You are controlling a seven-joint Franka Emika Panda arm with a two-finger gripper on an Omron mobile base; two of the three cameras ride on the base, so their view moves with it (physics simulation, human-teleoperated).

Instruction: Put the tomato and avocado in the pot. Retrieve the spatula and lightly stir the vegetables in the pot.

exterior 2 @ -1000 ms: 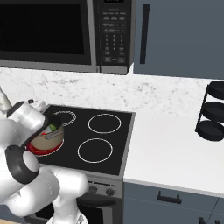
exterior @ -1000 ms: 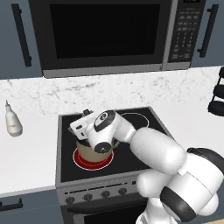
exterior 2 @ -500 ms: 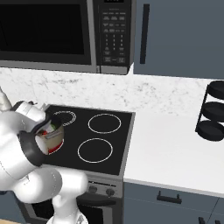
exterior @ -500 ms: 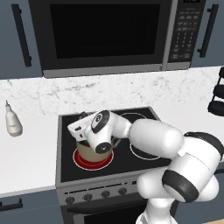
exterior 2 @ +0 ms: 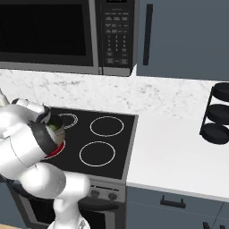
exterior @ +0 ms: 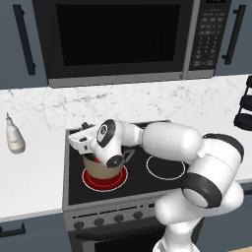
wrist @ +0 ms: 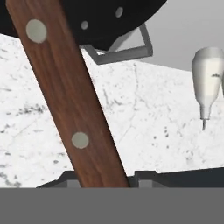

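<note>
The end effector (exterior: 91, 147) hangs right over the pot (exterior: 101, 166), which sits on the near left burner of the stove (exterior: 147, 172), glowing red. In the hand view the spatula (wrist: 72, 100) slants up to the left from between the tips, its brown riveted handle very close, but whether the grip is clenched or slackening I cannot tell. A glimpse of green in the pot from the right base view suggests the avocado (exterior 2: 53, 127); the tomato I can't make out. That handle looks stiff, light and smooth, best held mid-shaft between the rivets. A plain white counter (exterior: 34, 182) flanks the stove, with a pale bottle (exterior: 15, 135) on the left, a microwave (exterior: 118, 39) overhead and a dark rack (exterior 2: 217, 114) far right.
</note>
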